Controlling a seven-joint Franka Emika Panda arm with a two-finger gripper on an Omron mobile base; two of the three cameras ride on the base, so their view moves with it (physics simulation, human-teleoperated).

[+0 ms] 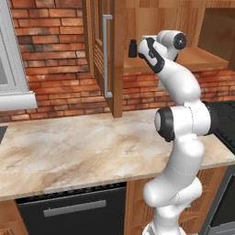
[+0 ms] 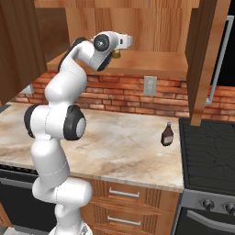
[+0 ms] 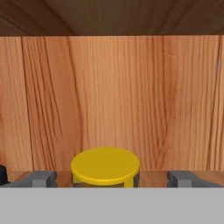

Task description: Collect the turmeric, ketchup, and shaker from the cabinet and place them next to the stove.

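The turmeric (image 3: 105, 166) shows its round yellow cap low in the hand view, on the wood shelf of the cabinet (image 1: 202, 58). My gripper (image 3: 112, 179) is open, with one grey fingertip on each side of the jar and not touching it. The black shaker (image 1: 132, 48) stands on the shelf's left end, just left of my hand, and its edge (image 3: 2, 174) peeks in at the hand view's left. The ketchup (image 2: 167, 134), a dark maroon bottle, stands upright on the counter close to the stove (image 2: 209, 153).
The open slatted cabinet door (image 1: 98, 50) with its grey handle (image 1: 107, 55) hangs left of my hand. Another open door (image 2: 202, 59) hangs above the stove's left edge. The marbled counter (image 1: 69, 147) runs below, over a black dishwasher front (image 1: 73, 209).
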